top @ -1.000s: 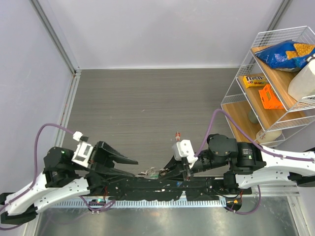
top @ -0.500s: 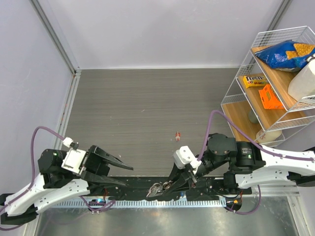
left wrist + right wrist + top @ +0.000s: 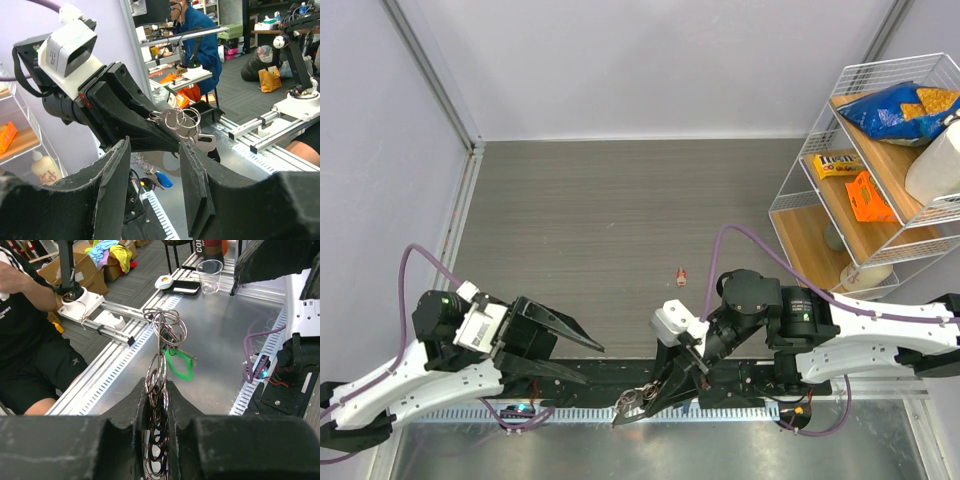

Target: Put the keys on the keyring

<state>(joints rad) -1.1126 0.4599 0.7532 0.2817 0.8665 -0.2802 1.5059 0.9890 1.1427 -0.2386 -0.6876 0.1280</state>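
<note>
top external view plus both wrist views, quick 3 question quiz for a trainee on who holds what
1. True or false: the tiny red and whitish object lies on the grey wood-grain table, in neither gripper.
2. The right gripper is clamped on: A) thin metal wire keyring B) purple cable C) clear cup
3. Fill in: the left gripper has its jaws ____.
Key: 1 true; 2 A; 3 open.

Left gripper (image 3: 590, 363) is hovering with jaws spread wide; right gripper (image 3: 625, 415) is angling toward the near edge, jaws pinching the keyring (image 3: 156, 376).
</note>
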